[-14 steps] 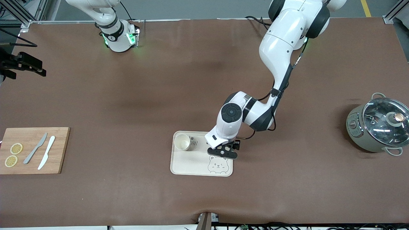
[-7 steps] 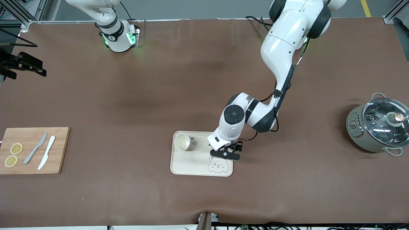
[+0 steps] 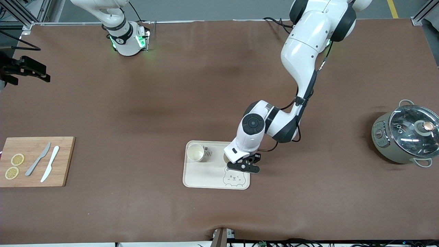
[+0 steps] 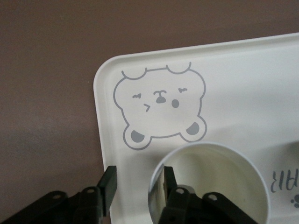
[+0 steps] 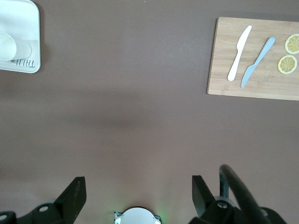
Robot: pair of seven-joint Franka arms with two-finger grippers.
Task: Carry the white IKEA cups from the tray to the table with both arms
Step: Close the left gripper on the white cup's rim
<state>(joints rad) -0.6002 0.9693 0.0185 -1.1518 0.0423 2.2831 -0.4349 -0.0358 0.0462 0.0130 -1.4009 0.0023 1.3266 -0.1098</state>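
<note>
A cream bear tray (image 3: 205, 176) lies nearer the front camera, mid-table. One white cup (image 3: 196, 152) stands upright on the tray's end toward the right arm, also seen from the right wrist as the cup (image 5: 9, 46). A second white cup (image 4: 219, 177) stands on the tray next to the bear drawing, mostly hidden under the left wrist in the front view. My left gripper (image 3: 242, 165) (image 4: 136, 179) is open astride that cup's wall. One finger (image 4: 166, 179) is inside the rim and the other (image 4: 108, 184) stands outside, apart from it. My right gripper (image 5: 138, 186) waits open high above the table.
A wooden board (image 3: 36, 161) (image 5: 254, 56) with two knives and two lemon slices lies at the right arm's end. A lidded grey-green pot (image 3: 404, 135) stands at the left arm's end. My right gripper (image 3: 24, 70) juts in at the front view's edge.
The left arm's hand has shifted slightly toward the left arm's end of the tray. The cups and the right arm have not moved.
</note>
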